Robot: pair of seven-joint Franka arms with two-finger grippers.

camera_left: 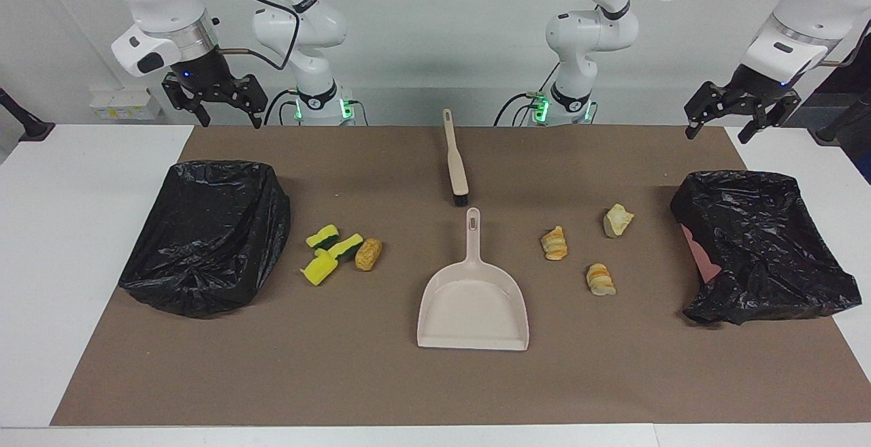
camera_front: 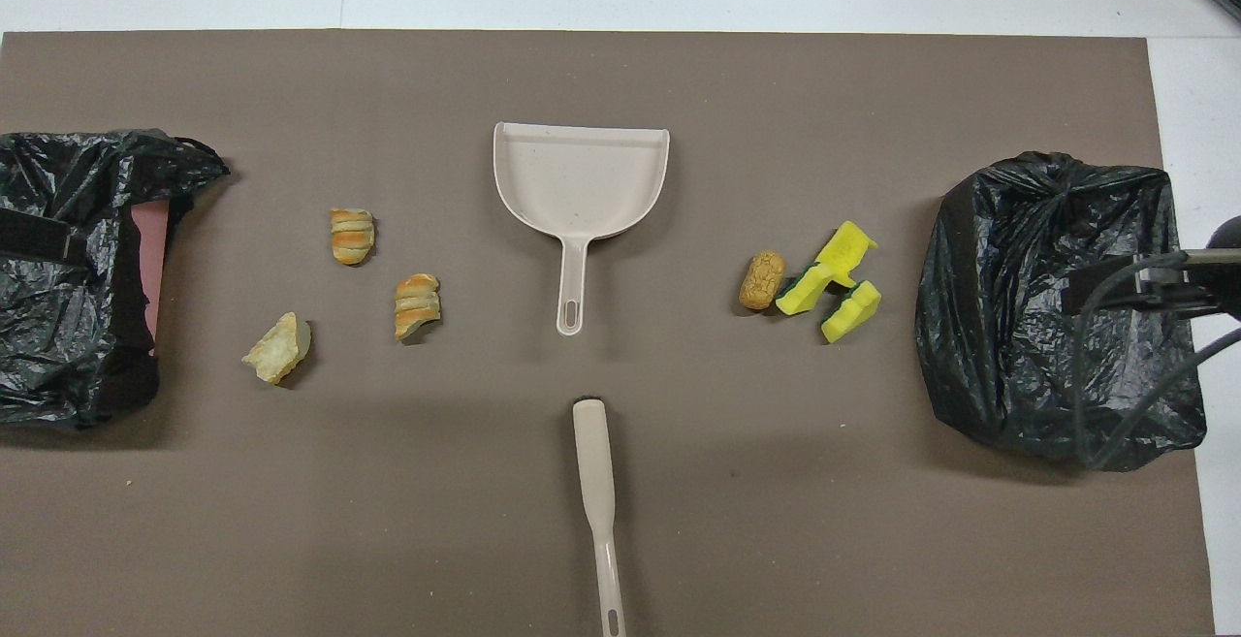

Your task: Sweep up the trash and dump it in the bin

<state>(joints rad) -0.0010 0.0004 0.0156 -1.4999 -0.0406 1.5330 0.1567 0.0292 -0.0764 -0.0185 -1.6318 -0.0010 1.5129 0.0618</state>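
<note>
Fingers of both grippers stand spread wide apart and hold nothing, touching nothing. The right gripper (camera_left: pixel 226 115) hangs in the air above the bin at the right arm's end of the table (camera_left: pixel 61 243); the left gripper (camera_left: pixel 720 128) hangs likewise above the bin at the left arm's end. Under each sits a bin lined with a black bag: the bin at the right arm's end (camera_left: pixel 204 236) and the bin at the left arm's end (camera_left: pixel 762 243), whose bag has slipped to show a patch of pink wall. The trash lies on the mat in two groups. Three yellow sponges with green backs (camera_left: pixel 328 251) lie bunched together just beside the right arm's bin, with the brown bun-like lump (camera_left: pixel 368 254) touching or nearly touching them on the side toward the table's middle. Two orange-streaked pastry pieces (camera_left: pixel 589 250) and one plain pale piece lie apart from one another between the dustpan and the left arm's bin. The beige dustpan (camera_left: pixel 473 297) rests flat at the middle of the mat, its handle pointing toward the robots and its open mouth away from them. The brush (camera_left: pixel 456 161) lies nearer to the robots, in line with the dustpan's handle, its dark bristle end just short of the handle's tip and its own handle toward the robots. In the overhead view the brush (camera_front: pixel 596 482) and dustpan (camera_front: pixel 580 181) lie apart.
</note>
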